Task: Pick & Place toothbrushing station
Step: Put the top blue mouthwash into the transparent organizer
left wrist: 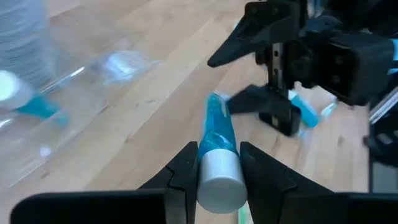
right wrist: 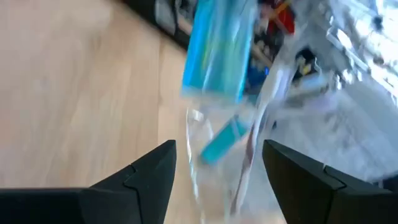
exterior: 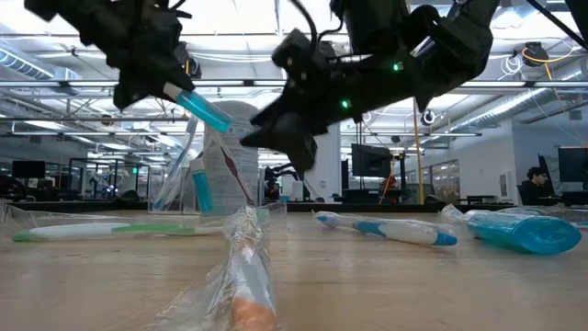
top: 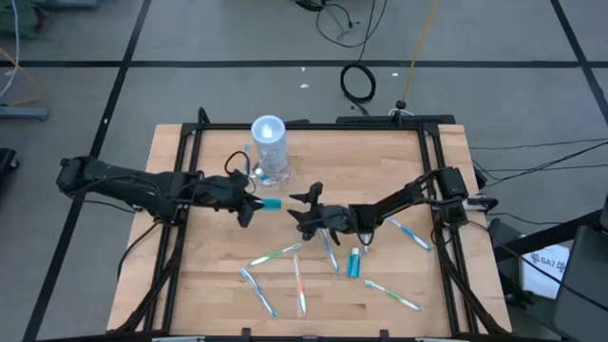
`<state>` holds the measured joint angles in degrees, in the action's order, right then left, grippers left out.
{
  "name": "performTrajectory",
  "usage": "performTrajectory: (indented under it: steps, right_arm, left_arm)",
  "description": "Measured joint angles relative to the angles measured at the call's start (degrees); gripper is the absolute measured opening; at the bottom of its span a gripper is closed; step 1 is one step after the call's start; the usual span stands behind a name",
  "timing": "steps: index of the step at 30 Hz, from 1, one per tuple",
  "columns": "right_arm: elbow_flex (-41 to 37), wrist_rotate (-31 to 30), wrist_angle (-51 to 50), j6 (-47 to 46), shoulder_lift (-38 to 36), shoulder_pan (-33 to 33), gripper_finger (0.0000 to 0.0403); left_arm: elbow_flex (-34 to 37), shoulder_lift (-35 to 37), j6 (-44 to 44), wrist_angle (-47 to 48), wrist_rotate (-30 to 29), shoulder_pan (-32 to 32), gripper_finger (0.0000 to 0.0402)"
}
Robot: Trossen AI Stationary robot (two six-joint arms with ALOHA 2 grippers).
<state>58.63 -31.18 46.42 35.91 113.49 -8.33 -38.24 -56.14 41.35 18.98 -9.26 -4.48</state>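
Observation:
The toothbrushing station [top: 269, 147] stands at the table's far middle: a clear cylinder with a pale round top, and a low clear tray part [left wrist: 93, 78] with a teal tube lying in it. My left gripper [top: 252, 204] hovers just near of the station, shut on another teal tube [top: 272, 203]. My right gripper [top: 302, 210] faces it from the table's right, open, with nothing between its fingers [right wrist: 149, 177]. The tube's flat free end [right wrist: 217, 50] hangs just ahead of them. My left gripper pinches the teal tube between its two fingers [left wrist: 185, 167] at the white cap end [left wrist: 217, 180]. The fingers come from the table's left, slanting down, and lie along the tube. The teal body [left wrist: 217, 127] sticks out past the fingertips toward my right gripper, clear of the table.
Several toothbrushes [top: 275, 255] and one more teal tube [top: 354, 262] lie scattered on the near half of the table. A wrapped toothbrush [exterior: 243, 276] lies close to the low camera. Black frame rails [top: 180, 190] run along the table's left and right sides.

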Motion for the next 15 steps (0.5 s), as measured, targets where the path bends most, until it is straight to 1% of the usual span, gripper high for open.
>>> performTrajectory:
  steps: [3, 5, 8, 12, 15]
  right_arm:
    - [-0.02, -2.24, -3.47, -2.51, 0.00, -0.32, 0.0236]
    - [-0.02, -2.12, -4.53, -4.10, 0.00, -0.30, 0.0234]
    - [-0.02, -1.96, -4.78, -5.18, 0.00, -0.30, 0.0231]
    - [-0.02, -1.90, -4.72, -5.26, 0.00, -0.38, 0.0232]
    - [-0.02, -1.85, -4.65, -5.26, 0.00, -0.38, 0.0232]
  left_arm:
    - [-6.08, 0.00, 1.45, 10.45, -0.28, 0.05, 0.0094]
    - [-9.50, -0.26, 2.77, 17.06, -0.94, 0.51, 0.0094]
    - [-13.18, -1.21, 6.15, 24.61, -1.33, 1.98, 0.0095]
    - [-13.95, -2.59, 9.43, 31.66, -2.10, 4.25, 0.0095]
    - [-13.95, -4.46, 10.23, 32.50, -4.92, 6.91, 0.0096]
